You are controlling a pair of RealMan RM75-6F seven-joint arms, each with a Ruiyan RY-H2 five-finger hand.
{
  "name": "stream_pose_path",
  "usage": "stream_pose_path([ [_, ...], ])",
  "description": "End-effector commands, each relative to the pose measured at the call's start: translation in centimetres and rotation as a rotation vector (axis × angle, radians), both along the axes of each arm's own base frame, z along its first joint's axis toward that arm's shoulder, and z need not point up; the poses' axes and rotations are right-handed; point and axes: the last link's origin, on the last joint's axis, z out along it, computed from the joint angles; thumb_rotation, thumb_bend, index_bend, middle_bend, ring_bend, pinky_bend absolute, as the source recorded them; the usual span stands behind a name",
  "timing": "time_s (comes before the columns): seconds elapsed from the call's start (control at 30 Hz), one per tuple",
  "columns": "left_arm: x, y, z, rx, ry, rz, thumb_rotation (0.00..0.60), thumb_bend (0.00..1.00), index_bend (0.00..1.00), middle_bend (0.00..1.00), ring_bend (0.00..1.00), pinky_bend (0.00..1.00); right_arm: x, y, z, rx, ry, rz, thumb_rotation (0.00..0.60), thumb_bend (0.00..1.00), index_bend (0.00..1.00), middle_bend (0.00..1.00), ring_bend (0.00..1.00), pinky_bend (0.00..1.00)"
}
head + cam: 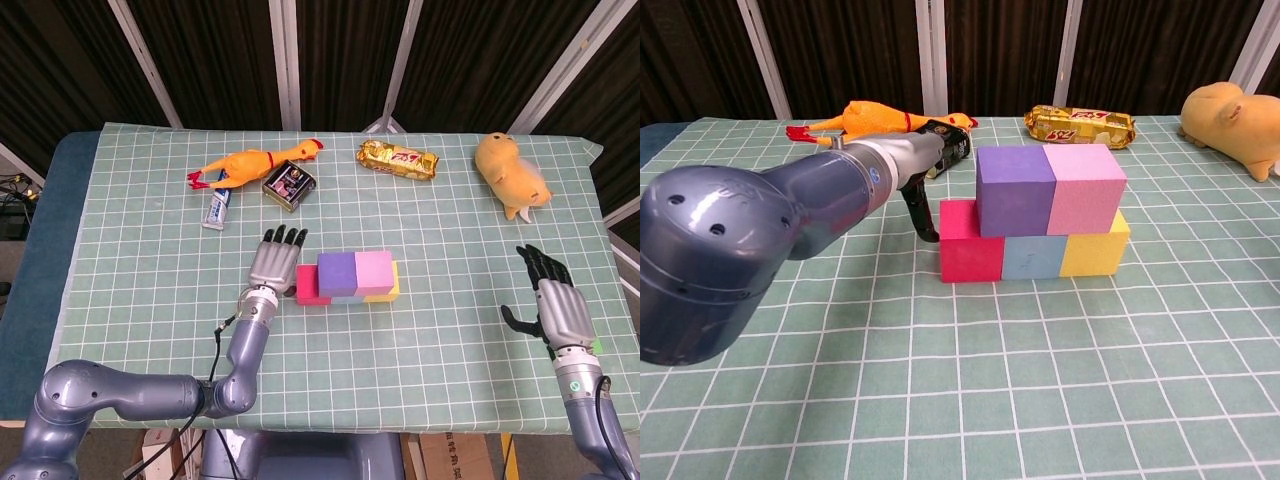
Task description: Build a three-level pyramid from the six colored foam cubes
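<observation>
Starting at the left of the head view, your left arm sweeps in from the lower-left corner, and your left hand (pixel 272 261) lies flat just left of centre, fingers (pixel 283 236) straight and together, grasping nothing. Its edge sits against the left face of the red cube (pixel 308 284); in the chest view only the dark thumb shows beside that cube (pixel 971 244), the rest hidden behind the arm's grey casing.

Above the hand, toward the upper left, lie a rubber chicken (pixel 250 163), a small blue-and-white tube (pixel 218 209) and a dark tin (pixel 289 185), all well apart from the stack.

At the centre of the tabletop (pixel 140 280) stand five cubes in two levels. The chest view shows the bottom row as red, then a light blue cube (pixel 1033 257), then a yellow cube (pixel 1096 246), touching side by side. On top sit a purple cube (pixel 1015 189) and a pink cube (pixel 1085 187), pressed together. A sixth cube I cannot find in either view.

Further right, at the top, lie a gold snack packet (pixel 398 159) and an orange plush toy (pixel 511 174).

At the lower right, your right hand (pixel 556 304) hovers near the tabletop's edge, fingers released and spread, holding nothing.
</observation>
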Motion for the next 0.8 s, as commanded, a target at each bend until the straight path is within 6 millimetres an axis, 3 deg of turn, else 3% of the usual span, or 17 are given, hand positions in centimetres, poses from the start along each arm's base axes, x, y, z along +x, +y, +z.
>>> stream_pose_path([
  [0.03,-0.1,0.1,0.0,0.003,0.0,0.002,0.6,0.25,0.0,0.07,0.03,0.09,0.0,0.0,0.0,0.001,0.0,-0.001,0.6,0.36,0.0,0.0,0.0,0.0],
  [0.5,-0.6,0.1,0.9,0.014,-0.03,0.01,0.6,0.25,0.0,0.07,0.02,0.09,-0.1,0.1,-0.2,0.011,0.01,-0.002,0.6,0.36,0.0,0.0,0.0,0.0],
  [0.63,-1.0,-0.2,2.9,0.038,-0.06,0.002,0.6,0.25,0.0,0.06,0.02,0.09,-0.1,0.0,-0.1,0.008,0.01,-0.002,0.6,0.36,0.0,0.0,0.0,0.0],
  [0.8,-1.5,-0.9,7.7,0.09,-0.121,-0.034,0.6,0.24,0.0,0.06,0.02,0.09,0.0,0.1,-0.1,0.011,0.011,0.0,0.6,0.36,0.0,0.0,0.0,0.0],
])
